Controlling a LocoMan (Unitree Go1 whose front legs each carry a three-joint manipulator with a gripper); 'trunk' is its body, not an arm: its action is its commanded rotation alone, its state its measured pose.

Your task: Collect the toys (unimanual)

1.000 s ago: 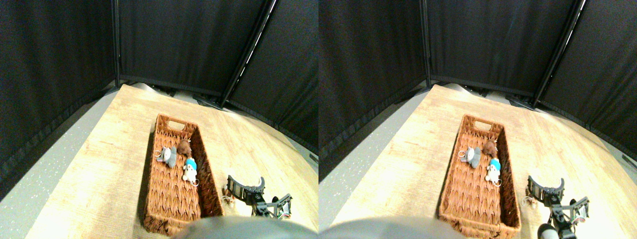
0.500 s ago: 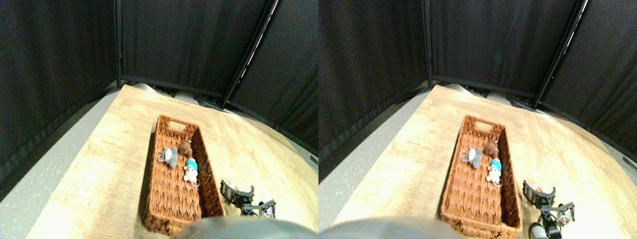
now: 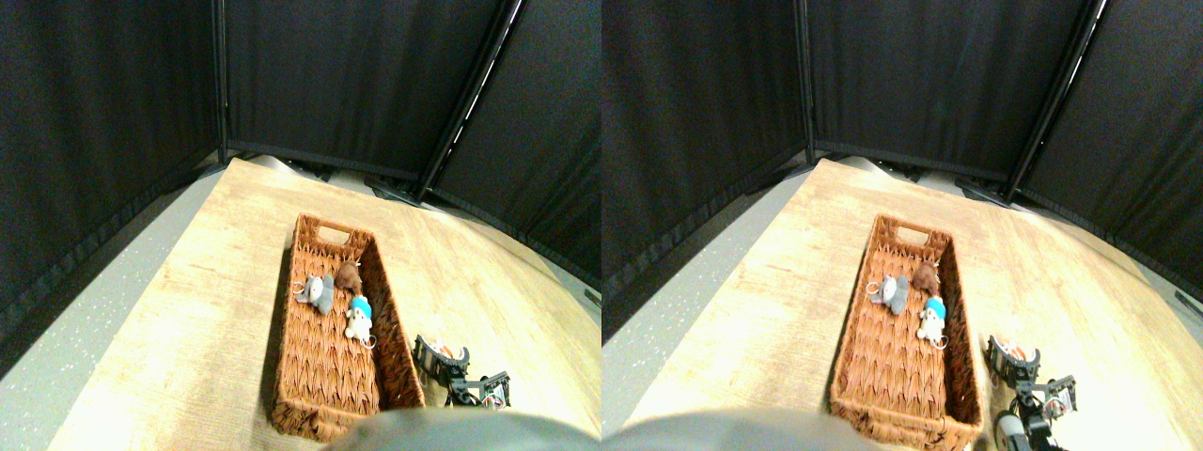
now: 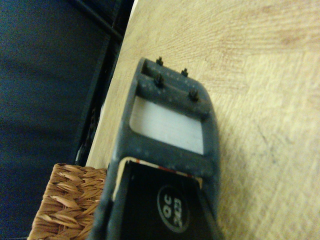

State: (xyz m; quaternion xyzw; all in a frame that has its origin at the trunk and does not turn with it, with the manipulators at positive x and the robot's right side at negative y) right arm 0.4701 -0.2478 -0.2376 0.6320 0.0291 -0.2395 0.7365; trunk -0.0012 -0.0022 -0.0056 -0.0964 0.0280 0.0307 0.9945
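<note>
Gripper (image 3: 442,355), a black two-jaw frame on the right manipulator, sits low over the pale wood-grain tabletop (image 3: 188,319), just beside the right wall of the long brown woven wicker basket (image 3: 329,413). An orange-red scrap (image 3: 451,352) shows against its curved jaw in the stereo view. This is probably one of the plush toys, but it is too small and blurred to be sure, and whether the jaws are closed on it or stand apart cannot be told. The wrist view gives only the dark open frame of one jaw, bare wood beyond it and a corner of the wicker.

Inside the basket lie three toys, counted: one grey plush animal (image 3: 318,293) with a small ring, one brown plush animal (image 3: 349,276) touching it, and one white plush animal with a blue cap (image 3: 358,319) just below them, also ringed. All three rest on the basket floor toward its far half.

As a judgement, the collecting is well under way: three toys are in, and at most one sits outside the basket at the gripper. No other loose toy shows on the table. One basket, one gripper.
</note>
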